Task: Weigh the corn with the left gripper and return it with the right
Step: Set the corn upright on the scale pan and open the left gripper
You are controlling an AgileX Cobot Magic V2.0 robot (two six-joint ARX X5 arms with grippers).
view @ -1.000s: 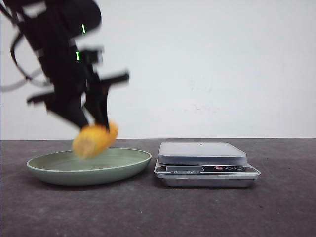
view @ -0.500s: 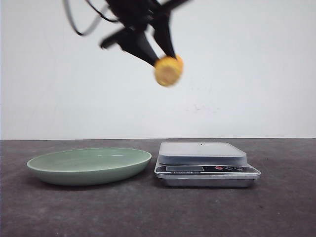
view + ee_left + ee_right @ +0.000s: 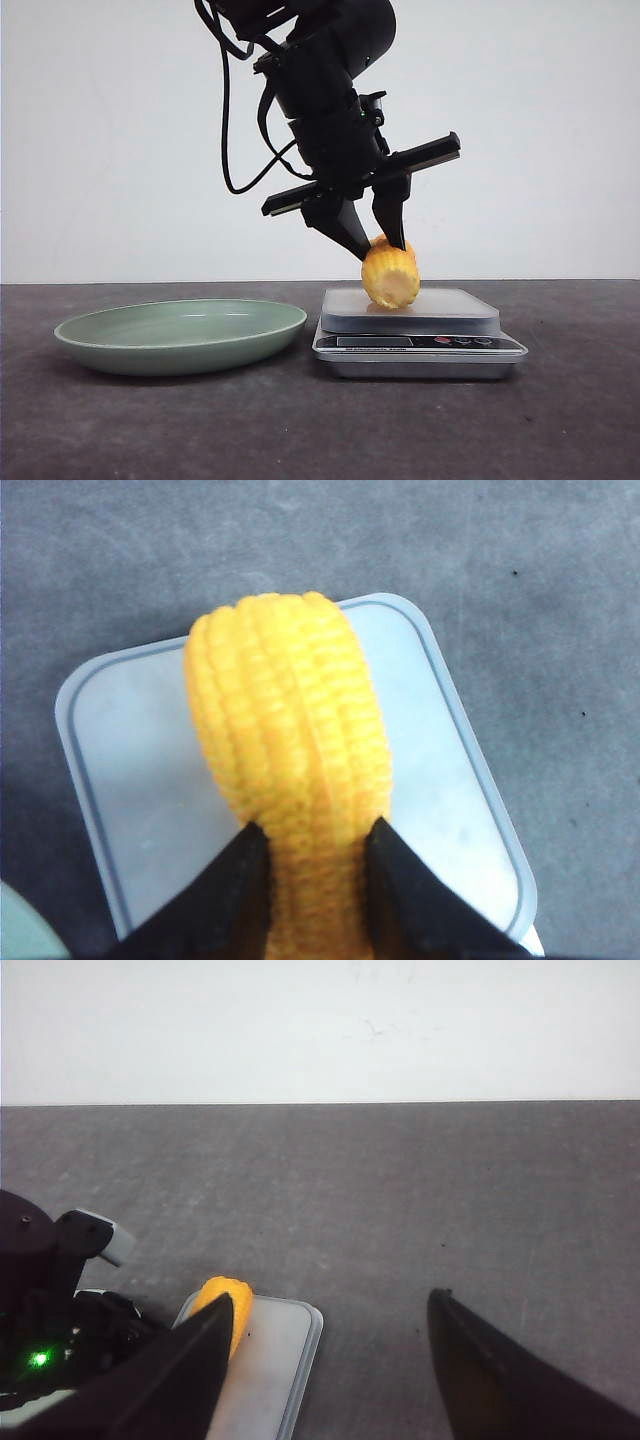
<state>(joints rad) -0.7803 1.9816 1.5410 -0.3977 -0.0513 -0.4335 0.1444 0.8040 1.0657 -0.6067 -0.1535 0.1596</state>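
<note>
The corn (image 3: 390,276), a short yellow-orange cob, is held by my left gripper (image 3: 382,245) right at the silver kitchen scale's platform (image 3: 440,306). In the left wrist view the two black fingers (image 3: 236,895) are shut on the cob (image 3: 290,740) over the pale platform (image 3: 130,760). The cob touches the platform. My right gripper (image 3: 330,1305) is open and empty, its two tapered fingers (image 3: 480,1370) wide apart above the table, right of the scale (image 3: 280,1350). The corn's tip (image 3: 222,1305) shows there too.
A shallow green plate (image 3: 180,335) lies left of the scale. The scale's display and red buttons (image 3: 450,341) face the front. The table is dark grey (image 3: 560,420), with a white wall behind.
My left gripper carried the corn up from the green plate, rightwards through the air, then down onto the scale's platform.
</note>
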